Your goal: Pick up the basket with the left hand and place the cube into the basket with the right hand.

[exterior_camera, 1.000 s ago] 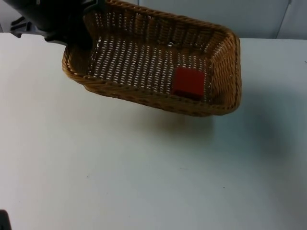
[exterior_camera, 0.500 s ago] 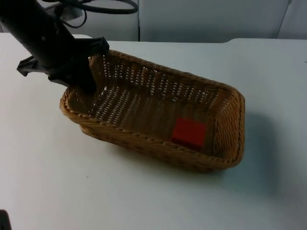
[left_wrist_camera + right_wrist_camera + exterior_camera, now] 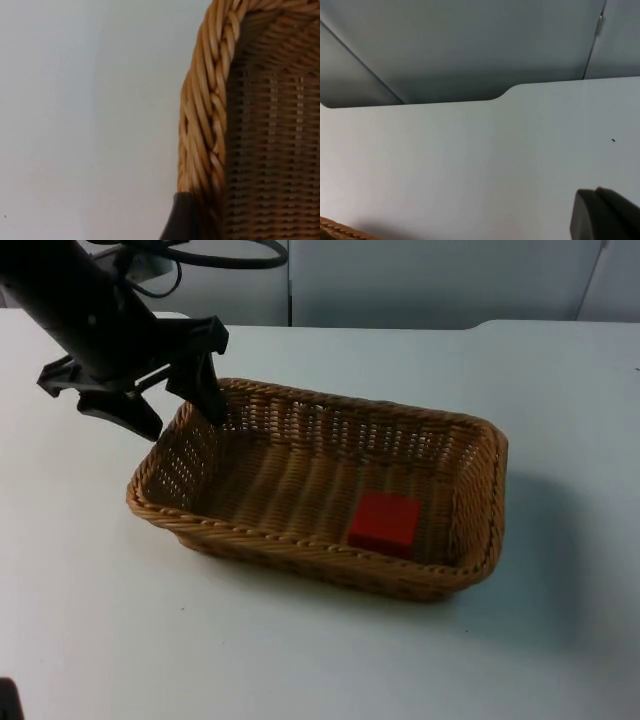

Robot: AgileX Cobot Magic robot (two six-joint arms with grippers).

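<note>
The woven wicker basket (image 3: 290,537) rests flat on the white table. A red cube (image 3: 384,522) lies on its floor, toward the right end. My left gripper (image 3: 182,418) is open at the basket's left end, one finger outside the rim and one inside, no longer clamping it. In the left wrist view the braided rim (image 3: 205,115) runs just beyond a black fingertip (image 3: 182,220). My right gripper (image 3: 601,215) is shut with nothing in it, and it waits above bare table, away from the basket.
White table top (image 3: 300,660) stretches in front of and to the right of the basket. The grey partition wall (image 3: 430,280) closes the far side. An edge of the basket (image 3: 335,231) shows in the right wrist view.
The basket, held up and tilted a second ago, has come down flat onto the table. My left gripper has opened and released the rim. The cube stayed inside.
</note>
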